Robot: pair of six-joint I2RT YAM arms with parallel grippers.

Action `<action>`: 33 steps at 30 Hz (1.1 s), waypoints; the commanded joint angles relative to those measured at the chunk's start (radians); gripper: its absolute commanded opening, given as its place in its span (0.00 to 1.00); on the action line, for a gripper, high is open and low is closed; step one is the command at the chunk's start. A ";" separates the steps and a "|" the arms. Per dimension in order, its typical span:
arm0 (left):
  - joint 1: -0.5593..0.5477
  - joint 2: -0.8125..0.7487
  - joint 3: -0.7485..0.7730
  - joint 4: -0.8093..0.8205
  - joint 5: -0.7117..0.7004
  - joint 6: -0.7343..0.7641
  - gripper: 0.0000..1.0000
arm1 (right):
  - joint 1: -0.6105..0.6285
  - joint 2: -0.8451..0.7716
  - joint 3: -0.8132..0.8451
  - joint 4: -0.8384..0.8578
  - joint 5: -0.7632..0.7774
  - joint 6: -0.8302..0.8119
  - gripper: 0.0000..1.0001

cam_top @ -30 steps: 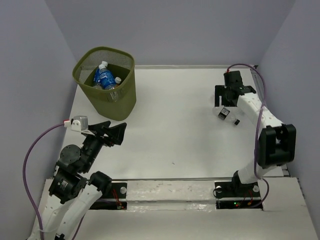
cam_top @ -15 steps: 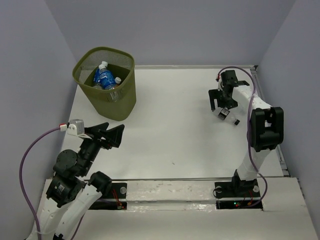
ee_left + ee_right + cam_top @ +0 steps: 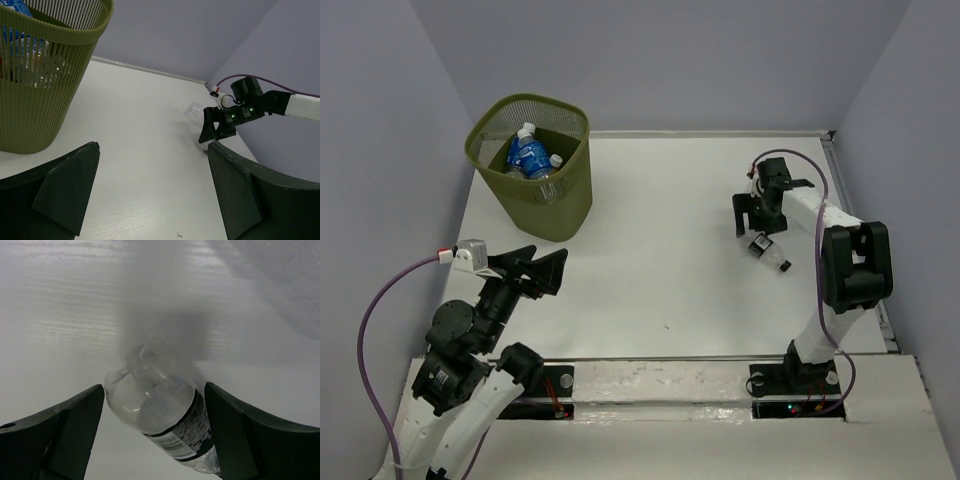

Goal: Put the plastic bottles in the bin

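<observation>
Clear, glossy plastic bottle (image 3: 155, 410) (thin, crinkled walls, dark printed label) on a smooth matt white table (image 3: 65, 315) with faint wood-like grain. The olive bin (image 3: 545, 205) is fine mesh, matt finish.

A white table (image 3: 650, 270) takes up nearly all of the space, its top matte, with a faint wood grain that shows in the right wrist view. Three plain walls close it in: the back wall (image 3: 660, 60), the left wall (image 3: 380, 140) and the right wall (image 3: 920, 130), all a flat pale lavender-grey. A thin pale lip (image 3: 710, 133) runs along the table's far edge, where it meets the back wall. A small dark speck (image 3: 667, 325) lies on the top toward the near side. Across the near edge runs a white strip (image 3: 660, 380), wrinkled like tape. The light is soft and even; shadows are faint and blurred.
</observation>
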State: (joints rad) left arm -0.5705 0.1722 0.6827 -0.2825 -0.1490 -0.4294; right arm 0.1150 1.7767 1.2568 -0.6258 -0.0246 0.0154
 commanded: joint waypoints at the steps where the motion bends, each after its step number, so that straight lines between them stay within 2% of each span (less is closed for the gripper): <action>1: -0.003 0.010 0.005 0.026 -0.007 0.004 0.99 | 0.028 0.024 -0.042 0.000 0.018 0.027 0.88; 8: 0.012 0.012 0.005 0.028 -0.009 0.004 0.99 | 0.061 -0.043 -0.141 0.037 0.032 0.086 0.85; 9: 0.014 0.013 0.005 0.028 -0.009 0.006 0.99 | 0.075 -0.054 -0.151 0.040 0.034 0.090 0.80; 10: 0.015 0.015 0.005 0.028 -0.009 0.004 0.99 | 0.093 -0.063 -0.160 0.050 0.041 0.098 0.62; 12: 0.017 0.018 0.005 0.028 -0.006 0.004 0.99 | 0.120 -0.097 -0.172 0.063 0.055 0.124 0.48; 18: 0.020 0.023 0.008 0.028 -0.007 0.004 0.99 | 0.305 -0.195 -0.096 0.078 0.080 0.205 0.43; 21: 0.024 0.030 0.006 0.026 -0.014 0.001 0.99 | 0.424 -0.218 0.053 0.078 0.103 0.230 0.41; 25: 0.029 0.036 0.011 0.009 -0.041 -0.012 0.99 | 0.570 -0.156 0.341 0.090 0.155 0.230 0.37; 26: 0.032 0.039 0.014 0.002 -0.070 -0.023 0.99 | 0.596 -0.105 0.481 0.100 0.167 0.218 0.36; 29: 0.038 0.035 0.024 -0.030 -0.148 -0.048 0.99 | 0.693 -0.002 0.709 0.135 0.187 0.189 0.36; 30: 0.040 0.029 0.029 -0.052 -0.176 -0.074 0.99 | 0.712 0.079 0.869 0.147 0.192 0.170 0.36; 32: 0.043 0.027 0.032 -0.081 -0.275 -0.113 0.99 | 0.749 0.166 1.031 0.159 0.193 0.147 0.36; 33: 0.043 0.029 0.035 -0.101 -0.296 -0.135 0.99 | 0.749 0.247 1.172 0.191 0.195 0.147 0.36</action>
State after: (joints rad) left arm -0.5377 0.1951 0.6830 -0.3424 -0.2920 -0.4896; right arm 0.8268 1.8462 2.1101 -0.5220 0.1349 0.2043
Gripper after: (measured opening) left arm 0.989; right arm 0.630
